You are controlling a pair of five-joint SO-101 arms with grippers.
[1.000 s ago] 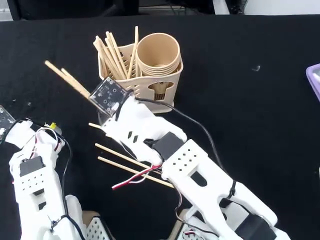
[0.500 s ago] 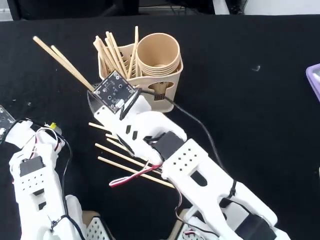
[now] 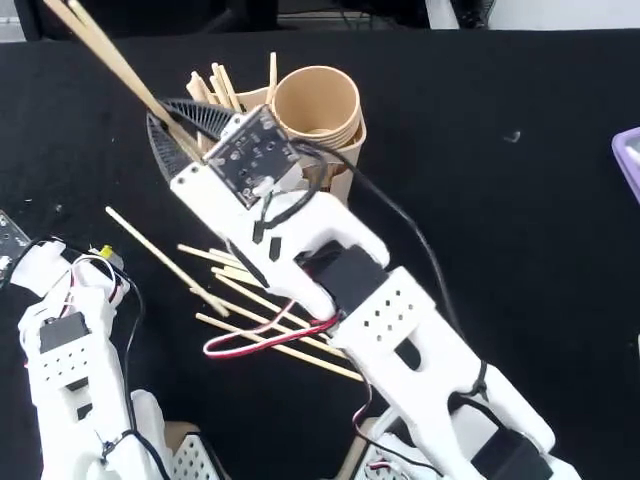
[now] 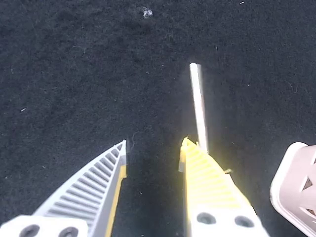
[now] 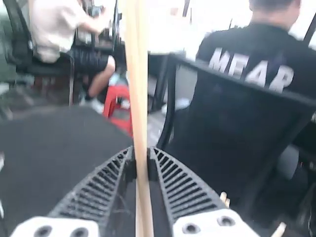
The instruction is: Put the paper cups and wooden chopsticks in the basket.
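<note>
While paper cups [image 3: 316, 100] fill the basket [image 3: 346, 165], my right gripper [image 5: 141, 153] clamps chopsticks [image 3: 100, 52] beside it; loose chopsticks [image 3: 165, 260] lie nearby, left gripper [image 4: 154, 143] gaping.

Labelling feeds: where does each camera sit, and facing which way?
High view: fixed overhead, looking down on basket, left arm, right arm.
Left wrist view: on left arm, facing down at table; open left pincer.
Right wrist view: on right arm, facing the room; right pincer clamps chopsticks.
Shared: those chopsticks, in high view too.
</note>
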